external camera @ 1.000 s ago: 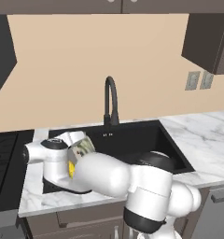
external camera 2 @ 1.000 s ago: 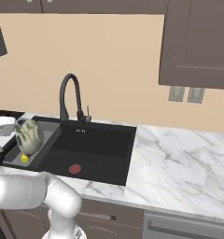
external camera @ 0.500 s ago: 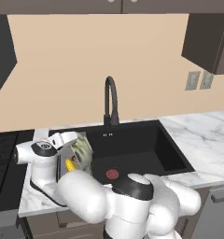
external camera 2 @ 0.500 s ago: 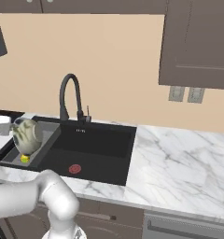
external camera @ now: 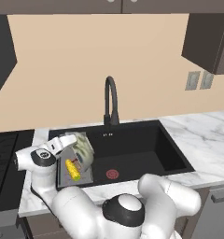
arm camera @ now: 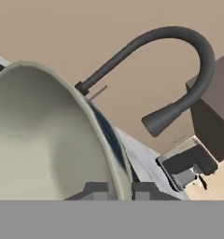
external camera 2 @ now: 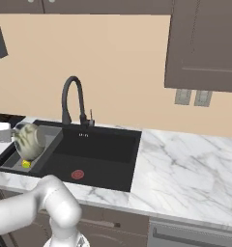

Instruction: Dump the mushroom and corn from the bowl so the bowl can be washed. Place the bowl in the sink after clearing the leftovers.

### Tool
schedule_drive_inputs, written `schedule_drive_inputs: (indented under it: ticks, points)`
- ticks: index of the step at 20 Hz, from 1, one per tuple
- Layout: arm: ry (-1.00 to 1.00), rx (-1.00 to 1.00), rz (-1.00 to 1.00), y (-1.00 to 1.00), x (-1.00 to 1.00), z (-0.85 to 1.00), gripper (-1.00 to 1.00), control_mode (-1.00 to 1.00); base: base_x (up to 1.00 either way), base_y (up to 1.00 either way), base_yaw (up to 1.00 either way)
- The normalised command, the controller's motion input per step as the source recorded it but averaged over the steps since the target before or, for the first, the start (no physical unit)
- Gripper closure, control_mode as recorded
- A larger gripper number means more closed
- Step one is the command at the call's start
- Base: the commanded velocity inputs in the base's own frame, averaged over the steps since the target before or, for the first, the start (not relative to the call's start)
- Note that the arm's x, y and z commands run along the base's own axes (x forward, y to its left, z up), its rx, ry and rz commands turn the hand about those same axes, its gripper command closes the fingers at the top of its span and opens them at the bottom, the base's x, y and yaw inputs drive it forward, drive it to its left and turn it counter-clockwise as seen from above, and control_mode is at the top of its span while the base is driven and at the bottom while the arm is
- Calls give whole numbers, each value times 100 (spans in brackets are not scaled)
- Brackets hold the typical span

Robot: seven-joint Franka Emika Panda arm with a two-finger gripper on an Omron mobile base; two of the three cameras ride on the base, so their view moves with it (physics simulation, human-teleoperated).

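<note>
The fingers [arm camera: 115, 190] pinch the rim of the bowl [arm camera: 44, 140], one tip on each side of its wall, so they are clamped on the bowl. In the hand view the bowl's pale greenish inside faces the camera and holds no food.

In the left base view the bowl [external camera: 82, 150] is tipped steeply on its side, held in the air by the fingers [external camera: 73, 141] above the grey tray [external camera: 88, 176] that sits at the left end of the sink [external camera: 146, 149]. The corn [external camera: 73, 169] lies on the tray just below the bowl, its yellow length clear of the bowl. A small reddish speck beside the corn's upper end may be the mushroom; it is too small to tell.

In the right base view the tilted bowl [external camera 2: 29, 140] hangs over the same tray [external camera 2: 11, 162], with the corn [external camera 2: 25, 164] under it. The red drain strainer [external camera: 112, 174] lies on the basin floor, well apart from the tray. The black faucet [external camera: 110, 100] curves up behind the sink, and the marble bench [external camera 2: 185, 173] stretches away to the right.
</note>
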Motion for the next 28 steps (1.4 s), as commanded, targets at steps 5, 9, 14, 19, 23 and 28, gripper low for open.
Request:
schedule_drive_inputs:
  ticks: [5, 9, 14, 19, 23, 28]
  points:
    - [-12, -23, 0, 37, -5, -3, 100, -100, 0, 0, 0]
    - [-4, -12, 0, 13, -5, -4, 100, -100, 0, 0, 0]
    - [-3, -4, 7, -12, -7, -25, 100, -100, 0, 0, 0]
    - [-15, 0, 0, 0, -2, 22, 100, -100, 0, 0, 0]
    - [-5, 4, -3, -47, -4, 38, 100, -100, 0, 0, 0]
    - [-3, 7, 0, -28, -1, 7, 100, -100, 0, 0, 0]
